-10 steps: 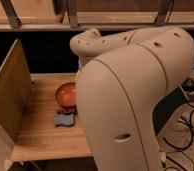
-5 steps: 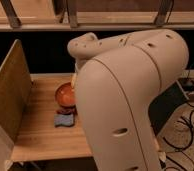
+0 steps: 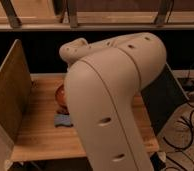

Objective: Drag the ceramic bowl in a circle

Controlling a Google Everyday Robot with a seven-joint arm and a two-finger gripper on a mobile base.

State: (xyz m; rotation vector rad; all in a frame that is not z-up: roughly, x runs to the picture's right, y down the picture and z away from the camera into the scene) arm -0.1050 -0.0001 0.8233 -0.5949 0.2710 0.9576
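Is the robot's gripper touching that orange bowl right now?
Cannot tell. In the camera view the arm hides the gripper and most of the ceramic bowl; only the bowl's left edge shows.

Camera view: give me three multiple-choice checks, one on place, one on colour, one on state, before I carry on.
1. The flat blue sponge lies: A in front of the glossy orange-red ceramic bowl, B inside it, C on the floor.
2. The tabletop is: A white, B light wood, C green.
3. The gripper is: A clamped on the sponge, B hidden behind the cream robot arm, C raised in plain sight.
Answers: 1 A, the sponge sits nearer the camera than the bowl. 2 B, its bare surface is pale wood. 3 B, the arm covers most of the bowl and no gripper shows.
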